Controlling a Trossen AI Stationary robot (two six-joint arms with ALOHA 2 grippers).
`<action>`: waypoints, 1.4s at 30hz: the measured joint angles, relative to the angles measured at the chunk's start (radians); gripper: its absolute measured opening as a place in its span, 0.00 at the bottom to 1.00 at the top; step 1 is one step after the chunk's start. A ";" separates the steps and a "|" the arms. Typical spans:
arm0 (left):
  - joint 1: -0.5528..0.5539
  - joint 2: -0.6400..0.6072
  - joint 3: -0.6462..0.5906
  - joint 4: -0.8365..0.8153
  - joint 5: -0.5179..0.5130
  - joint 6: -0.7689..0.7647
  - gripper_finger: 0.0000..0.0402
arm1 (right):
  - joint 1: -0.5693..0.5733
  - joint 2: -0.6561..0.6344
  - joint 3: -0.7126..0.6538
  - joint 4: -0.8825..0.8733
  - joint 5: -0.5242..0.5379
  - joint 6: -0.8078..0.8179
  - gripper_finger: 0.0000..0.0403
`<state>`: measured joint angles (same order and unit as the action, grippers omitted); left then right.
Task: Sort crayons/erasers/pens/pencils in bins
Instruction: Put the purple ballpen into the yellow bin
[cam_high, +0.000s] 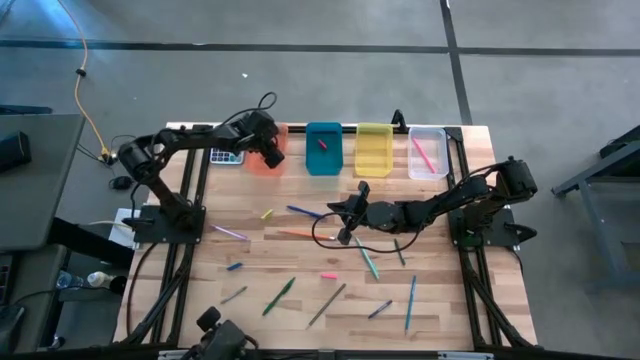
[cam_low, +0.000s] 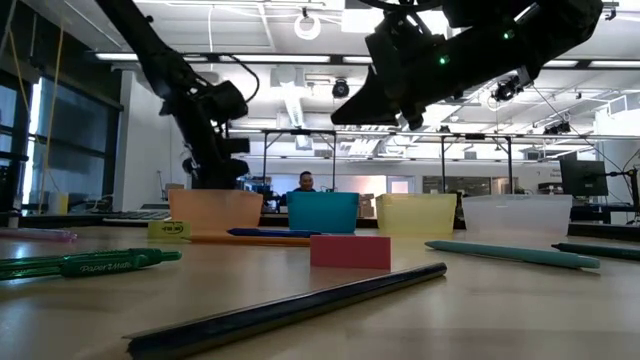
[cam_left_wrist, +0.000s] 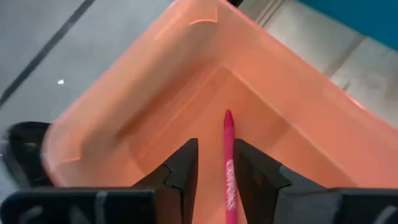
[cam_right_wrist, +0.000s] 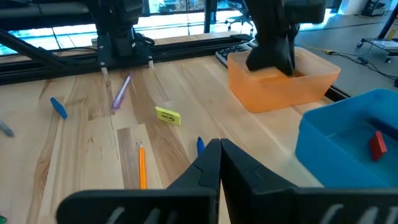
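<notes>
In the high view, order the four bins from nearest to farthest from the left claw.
1. Orange bin, directly under the left claw.
2. Teal-blue bin, next toward the right.
3. Yellow bin, further right.
4. Clear bin, far right end of the row.

L hand (cam_left_wrist: 214, 163) over orange bin (cam_left_wrist: 124, 106), fingers (cam_left_wrist: 183, 168) open, pink crayon (cam_left_wrist: 229, 162) loose in bin
</notes>
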<state>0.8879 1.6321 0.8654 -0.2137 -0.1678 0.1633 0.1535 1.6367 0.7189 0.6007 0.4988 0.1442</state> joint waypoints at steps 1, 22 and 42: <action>0.000 -0.020 0.000 -0.019 -0.001 0.014 0.23 | 0.000 0.000 0.000 -0.001 0.000 0.000 0.00; -0.427 -0.526 0.000 -0.698 0.000 0.202 0.00 | 0.000 0.000 0.000 0.000 0.000 -0.014 0.00; -1.095 -0.137 0.000 -0.770 0.002 -0.130 0.00 | 0.023 0.000 0.000 -0.018 0.000 -0.014 0.00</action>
<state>-0.2074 1.4952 0.8654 -0.9834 -0.1658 0.0333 0.1767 1.6367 0.7192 0.5823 0.4984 0.1303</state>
